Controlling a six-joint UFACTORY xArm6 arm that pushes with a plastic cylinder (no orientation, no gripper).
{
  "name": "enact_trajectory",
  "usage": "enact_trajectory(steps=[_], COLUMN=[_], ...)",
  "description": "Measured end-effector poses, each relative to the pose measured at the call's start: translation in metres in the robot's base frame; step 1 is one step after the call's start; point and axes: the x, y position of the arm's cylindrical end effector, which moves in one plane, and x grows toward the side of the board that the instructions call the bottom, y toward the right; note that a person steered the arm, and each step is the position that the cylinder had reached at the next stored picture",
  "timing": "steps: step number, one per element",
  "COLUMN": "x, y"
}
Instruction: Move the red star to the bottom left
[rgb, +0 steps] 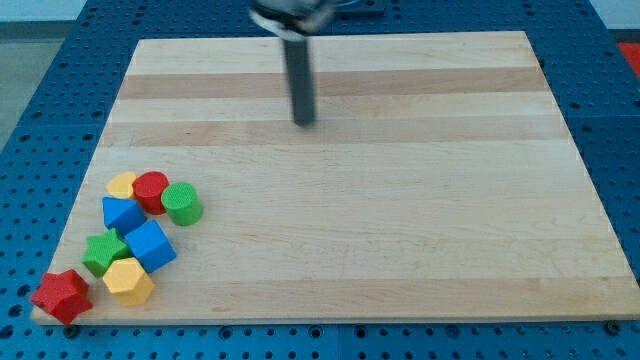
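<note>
The red star (62, 296) lies at the bottom left corner of the wooden board (400, 200), at the board's edge. My tip (303, 122) is in the upper middle of the board, far up and to the right of the red star and of every other block. It touches no block.
A cluster of blocks sits just up and right of the red star: a yellow block (122, 184), a red cylinder (151, 191), a green cylinder (182, 203), a blue block (122, 214), a blue cube (151, 246), a green star (104, 253), a yellow hexagon (128, 281).
</note>
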Motion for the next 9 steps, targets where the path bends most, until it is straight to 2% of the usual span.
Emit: enact_trajectory(steps=[1,2,4,9], x=[0.122,0.213,0.218,0.218], y=[0.031,0.015,0.008,-0.086])
